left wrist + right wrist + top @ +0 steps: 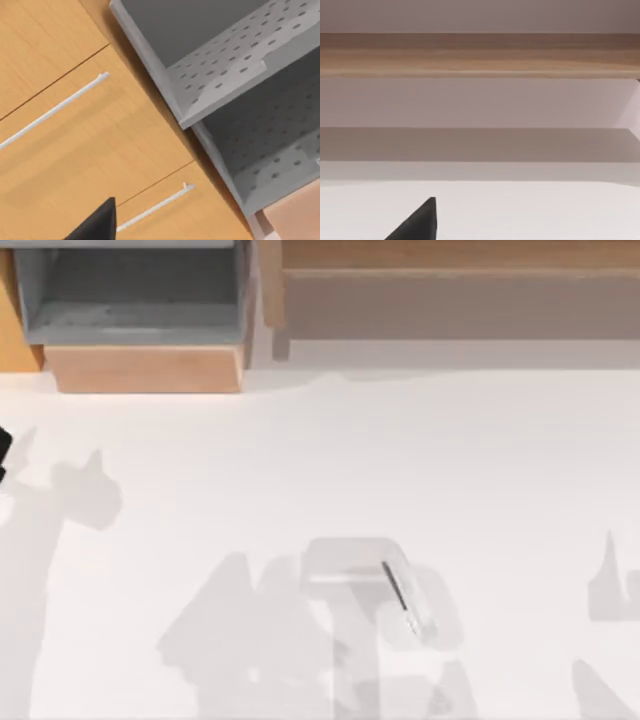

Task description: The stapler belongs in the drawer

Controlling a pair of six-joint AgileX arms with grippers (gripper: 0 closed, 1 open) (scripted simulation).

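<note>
The pale grey-white stapler [385,585] lies flat on the white table near its front edge, a little right of the middle, with a thin dark strip [396,590] along one side. No gripper is near it. An open shelf unit stands at the back left, its tan base panel facing the table and its grey inside bare. A dark edge of my left arm [3,452] shows at the far left, well in front of the drawer. The left wrist view has a dark tip of my left gripper [97,225] and the shelf unit's grey perforated walls [260,150]. A dark tip of my right gripper [417,222] faces the shelf.
A wide brown wooden shelf [450,285] runs along the back right, also in the right wrist view [480,55]. Shut tan drawers with thin white handles [55,107] stand beside the open grey shelves. White table [400,460] stretches between the stapler and the drawer.
</note>
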